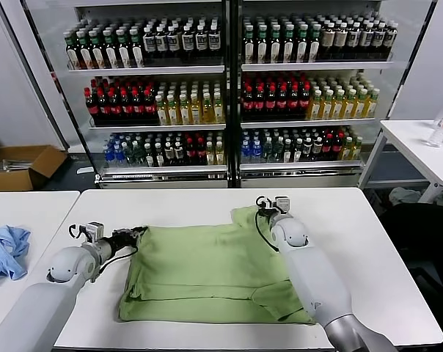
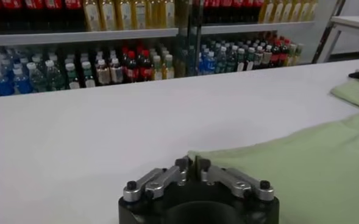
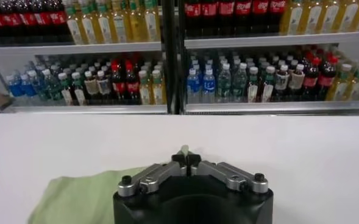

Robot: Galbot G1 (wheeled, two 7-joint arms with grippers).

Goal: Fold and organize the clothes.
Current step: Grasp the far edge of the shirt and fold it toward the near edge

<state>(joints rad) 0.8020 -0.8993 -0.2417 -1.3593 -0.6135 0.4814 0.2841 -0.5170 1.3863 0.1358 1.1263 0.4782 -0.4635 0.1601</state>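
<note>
Left tool, jaws closing on the corner of a light green shirt, resting on a white table; bottle-stocked shelves beyond at 12 o'clock.

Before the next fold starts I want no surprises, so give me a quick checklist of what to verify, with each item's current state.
1. Left gripper at the far left corner of the green shirt, jaws still closing on the fabric edge: not ok yet.
2. Right gripper at the far right corner, jaws shut on a bit of fabric: ok.
3. Shirt fully on the white table: ok.
4. Shirt flat: not ok, the near edge is doubled over.
5. Blue garment clear of the work, on the side table: ok.
</note>
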